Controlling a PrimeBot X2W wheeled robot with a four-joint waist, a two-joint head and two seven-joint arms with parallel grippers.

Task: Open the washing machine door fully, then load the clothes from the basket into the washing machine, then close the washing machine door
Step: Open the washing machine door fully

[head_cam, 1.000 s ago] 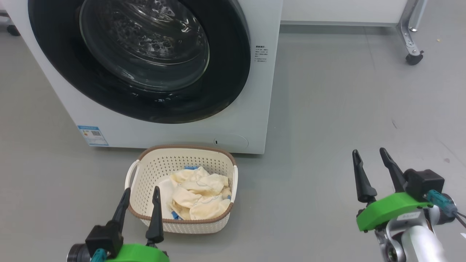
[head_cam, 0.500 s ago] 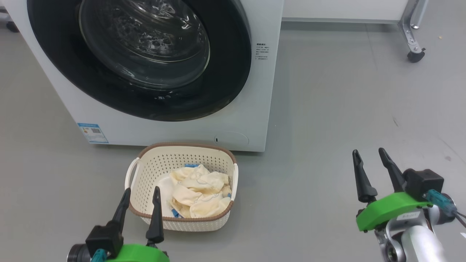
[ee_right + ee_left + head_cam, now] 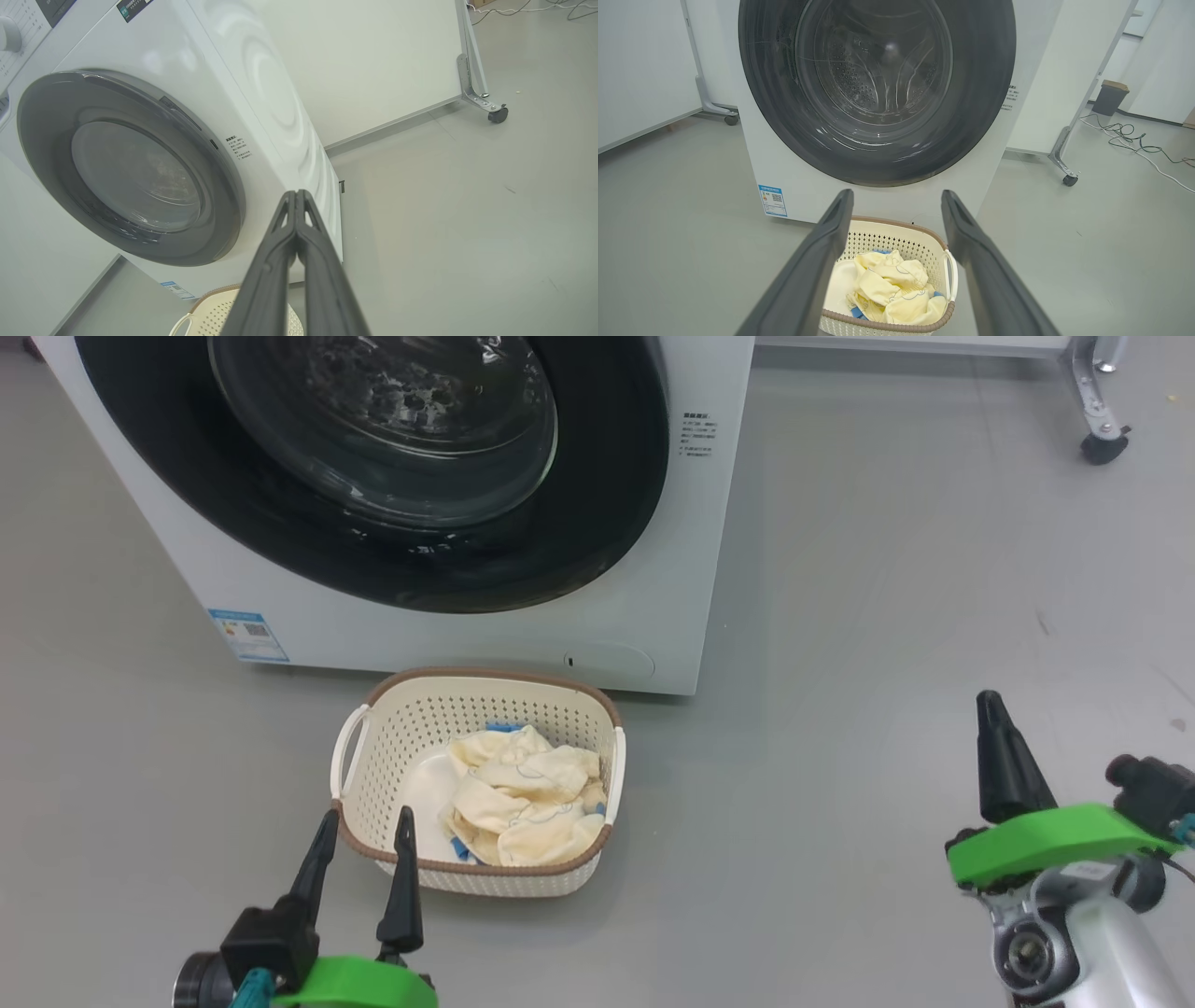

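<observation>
Nearest us, the left pincer (image 3: 367, 814) hangs low with its two fingers spread wide and nothing between them. In the head view its tips fall against the near rim of the basket (image 3: 485, 674), and we cannot tell whether they are above it or short of it. The right pincer (image 3: 991, 702) stands well off to the right over bare floor (image 3: 840, 728), fingers pressed together on nothing, pointing forward and up. Next out, the basket sits on the floor just before the front panel of the washing machine (image 3: 448, 639). The clothes (image 3: 523, 793) lie heaped in its right half, none loaded. Beyond, the washing machine door (image 3: 611, 513) is shut flush, so we judge that opening it is the step in hand. Key relation: the door lies ahead and to the left of the right pincer, and straight ahead and above the left one. The door is round, so there is no long axis to align with; its free edge is what matters. In the right wrist view a small dark notch (image 3: 180, 113) sits on the ring's upper right edge, the side facing the right pincer (image 3: 296, 192). We take that for the pull point, unconfirmed. On that reading the right arm is better placed, and its closed tapered tip suits hooking behind the rim. It has a long way to go, forward and leftward.
</observation>
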